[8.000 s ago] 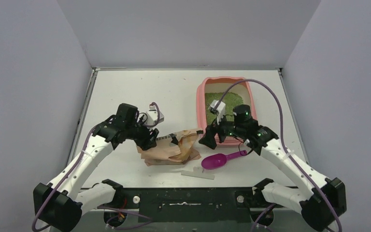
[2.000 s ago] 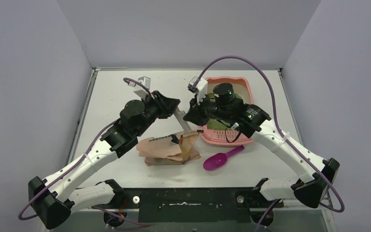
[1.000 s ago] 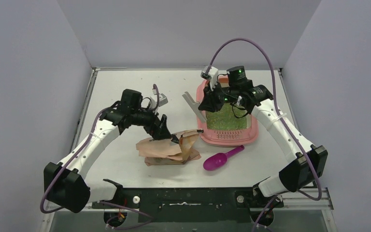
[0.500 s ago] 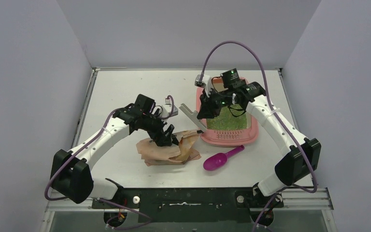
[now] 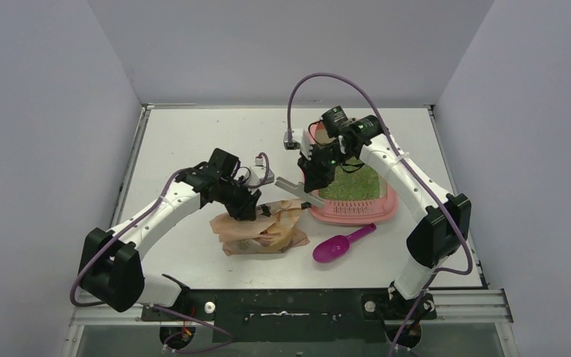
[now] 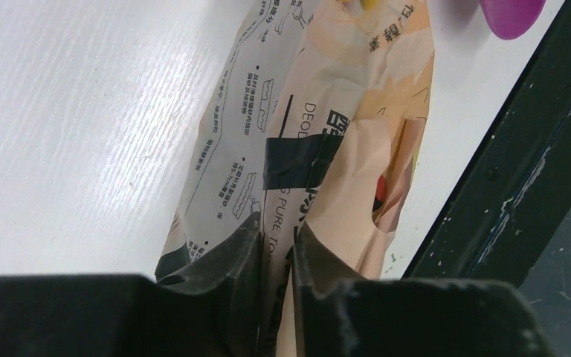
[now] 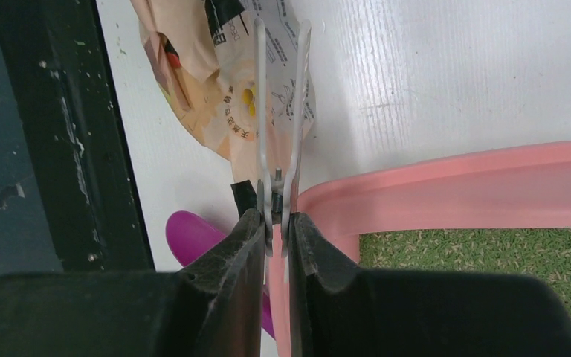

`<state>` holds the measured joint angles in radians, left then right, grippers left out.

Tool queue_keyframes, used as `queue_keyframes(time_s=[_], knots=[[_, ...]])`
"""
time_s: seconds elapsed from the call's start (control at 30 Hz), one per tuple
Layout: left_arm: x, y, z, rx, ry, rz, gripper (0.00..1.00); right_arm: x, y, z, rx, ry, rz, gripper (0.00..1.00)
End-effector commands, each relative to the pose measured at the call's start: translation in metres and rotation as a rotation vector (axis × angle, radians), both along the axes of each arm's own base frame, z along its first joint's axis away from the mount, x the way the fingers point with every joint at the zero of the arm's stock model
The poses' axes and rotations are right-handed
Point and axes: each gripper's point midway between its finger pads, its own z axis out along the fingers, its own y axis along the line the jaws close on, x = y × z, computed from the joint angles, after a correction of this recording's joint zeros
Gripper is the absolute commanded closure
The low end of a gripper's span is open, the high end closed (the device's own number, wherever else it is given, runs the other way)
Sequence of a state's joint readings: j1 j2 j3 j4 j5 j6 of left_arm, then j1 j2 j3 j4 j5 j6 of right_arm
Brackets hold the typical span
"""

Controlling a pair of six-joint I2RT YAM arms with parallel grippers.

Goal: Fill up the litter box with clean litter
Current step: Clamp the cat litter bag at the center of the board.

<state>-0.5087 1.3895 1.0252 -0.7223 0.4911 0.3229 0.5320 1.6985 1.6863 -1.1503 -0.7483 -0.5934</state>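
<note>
We are pinching the bag (image 6: 372, 149) with our left gripper (image 6: 276, 234) nearly closed, our right gripper (image 7: 273, 223) clamping a white clip (image 5: 291, 184) near the bag, the litter box (image 7: 453, 178) holding green litter (image 7: 476, 253) just beside the bag; lifting by thin paper risks tearing.

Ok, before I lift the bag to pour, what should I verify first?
1. Left hand gripping the litter bag: ok, a paper fold is pinched between its fingers.
2. Right hand secure on the clip: ok, shut at its hinge end.
3. Bag mouth open: cannot tell.
4. Pour path clear: not ok, the right hand and clip sit at the litter box rim nearest the bag.
5. Box ready: ok, upright, with litter already inside.
6. Scoop out of the way: ok, on the table beside the bag.
</note>
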Motion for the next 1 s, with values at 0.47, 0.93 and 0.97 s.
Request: queue_keyframes(time_s=[0.47, 0.93, 0.97], knots=[[-0.008, 0.008, 0.018, -0.035, -0.136, -0.037, 1.0, -0.003, -0.018, -0.01, -0.299, -0.218, 0.216, 1.0], [-0.013, 0.011, 0.004, 0.012, -0.049, -0.022, 0.61, -0.002, -0.014, 0.001, -0.29, -0.275, 0.233, 1.0], [-0.013, 0.012, 0.003, 0.021, -0.034, -0.021, 0.62, 0.0, -0.014, 0.006, -0.284, -0.292, 0.22, 1.0]])
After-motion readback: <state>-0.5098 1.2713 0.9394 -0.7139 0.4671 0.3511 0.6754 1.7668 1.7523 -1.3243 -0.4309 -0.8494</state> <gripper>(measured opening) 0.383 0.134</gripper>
